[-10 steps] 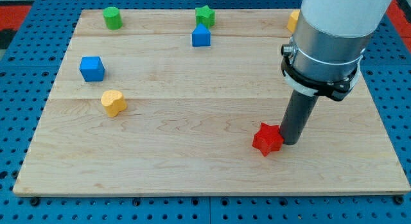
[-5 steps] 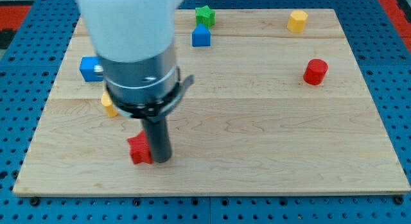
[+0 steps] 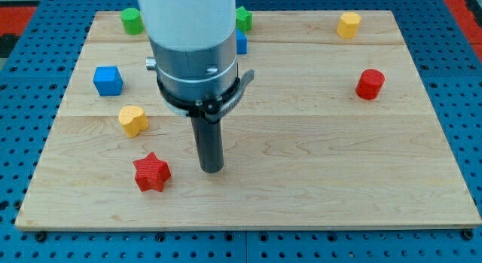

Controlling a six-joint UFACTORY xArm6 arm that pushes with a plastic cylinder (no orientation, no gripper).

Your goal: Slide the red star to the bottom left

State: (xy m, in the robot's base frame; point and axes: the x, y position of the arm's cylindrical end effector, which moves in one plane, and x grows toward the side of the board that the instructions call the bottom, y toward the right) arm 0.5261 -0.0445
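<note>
Wooden board (image 3: 301,188) on a blue pegboard surface (image 3: 22,74). My tip (image 3: 212,170) is down on the board, lower middle, left of centre. No fingers or jaws on this rig, just a straight dark rod under a grey collar (image 3: 197,74) and a white arm body (image 3: 188,18), so nothing to read as apart or clamped. Red star (image 3: 151,172) lies flat toward the view's bottom left, just beside my tip on its left with a clear strip of wood between them, not touching. It is near the board's bottom edge but not in the corner itself. Yellow heart-like block (image 3: 133,120) sits above the star, slightly left, apart from it. Blue cube (image 3: 108,80) is further up, near the left edge. Green cylinder (image 3: 132,21) at top left near the top edge. Green block (image 3: 244,19) at top centre is half hidden behind the arm, shape cannot tell. Blue block (image 3: 241,43) just below it is also mostly hidden, shape cannot tell. Yellow block (image 3: 349,24) at top right, looks hexagonal. Red cylinder (image 3: 370,84) on the right side, well apart from star and tip.
</note>
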